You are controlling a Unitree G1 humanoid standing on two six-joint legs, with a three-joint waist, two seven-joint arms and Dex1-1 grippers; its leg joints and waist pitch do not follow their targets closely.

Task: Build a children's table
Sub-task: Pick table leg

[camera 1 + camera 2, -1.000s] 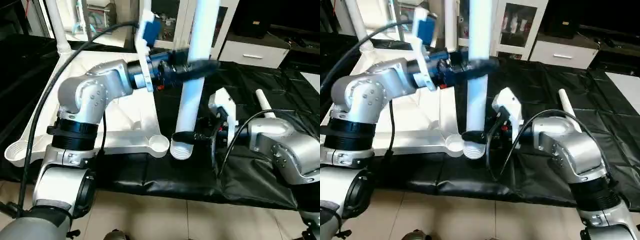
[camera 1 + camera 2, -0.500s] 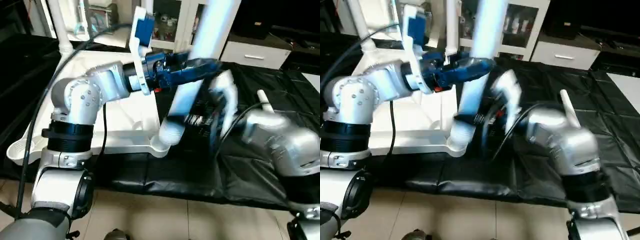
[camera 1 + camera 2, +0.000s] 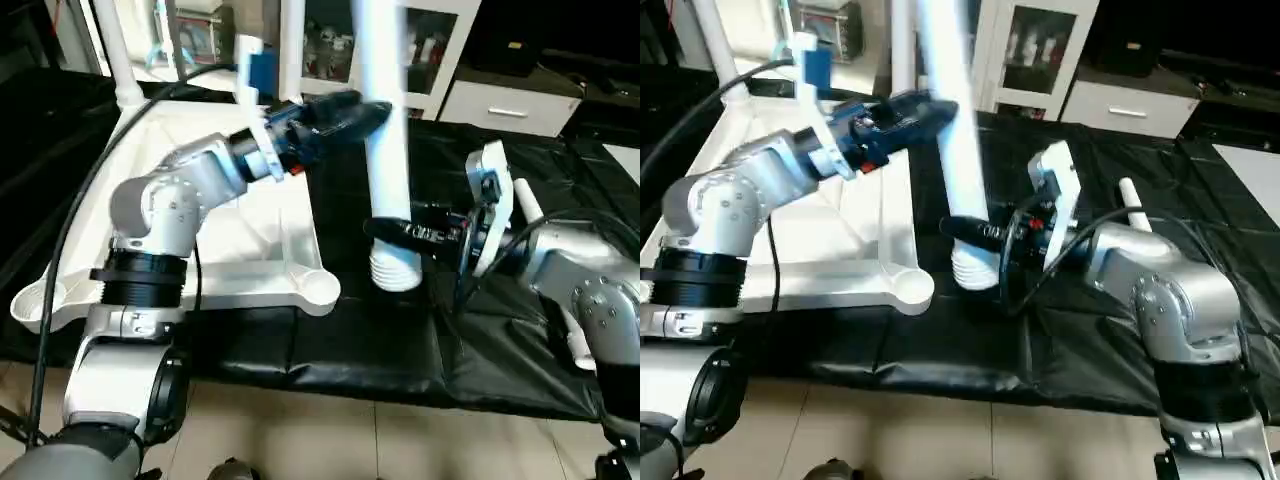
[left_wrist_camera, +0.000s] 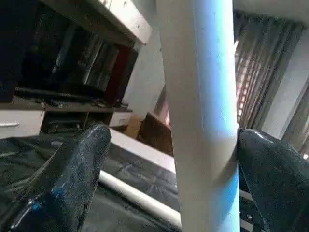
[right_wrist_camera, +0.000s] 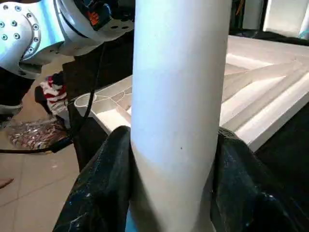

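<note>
Nearest the camera, at centre-left of the left eye view, the table top [image 3: 250, 270] lies ribbed side up on the black-covered surface [image 3: 350, 350]; its near corner socket [image 3: 318, 290] sits empty, just left of the leg's foot. The right hand [image 3: 400, 232] pinches the white leg [image 3: 385, 150] low down, just above its ribbed wide end [image 3: 393, 272]; the right wrist view shows a finger [image 5: 104, 193] pressed to each side of the tube. That wide end hangs well above the black cover, beside the socket and not in it. The leg's long axis runs nearly upright, leaning slightly, and leaves the frame at upper centre. Higher up and farther back, the left hand [image 3: 345, 112] stands spread around the tube; in its wrist view one finger [image 4: 270, 174] touches the tube while the other stands clear, so I judge it a guide and not a grip. The coming move turns on one thing: the socket lies to the left of the leg's foot, so the right hand, being nearer, must carry it that way. Farther off, a second leg [image 3: 527, 205] lies at right; another [image 3: 115, 50] stands at upper left.
</note>
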